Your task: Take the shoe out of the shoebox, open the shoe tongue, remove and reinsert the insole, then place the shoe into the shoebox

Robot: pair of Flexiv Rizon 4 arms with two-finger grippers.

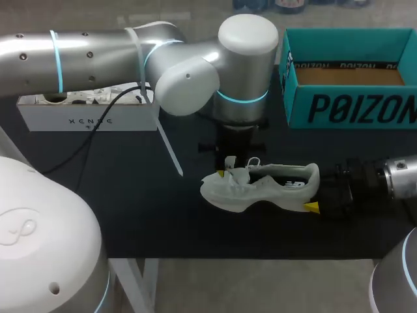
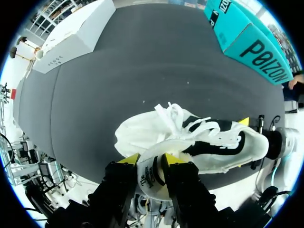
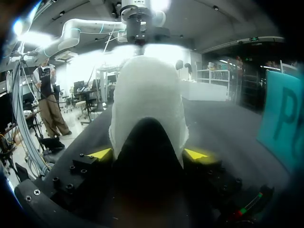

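The shoe [image 1: 264, 188] is out of its box, near the middle of the bench [image 1: 130, 208] toward the front edge, toe to the left and heel to the right (whether the sole rests on the surface cannot be told). The left gripper [image 2: 151, 160] comes from above, fingers drawn narrow and clamped on the shoe at its opening, while the right gripper [image 3: 148, 154] grips the heel between widely set fingers. The teal shoebox [image 1: 352, 107] stands open at the back right corner and a white box [image 1: 88, 120] at the back left, both well apart from the shoe.
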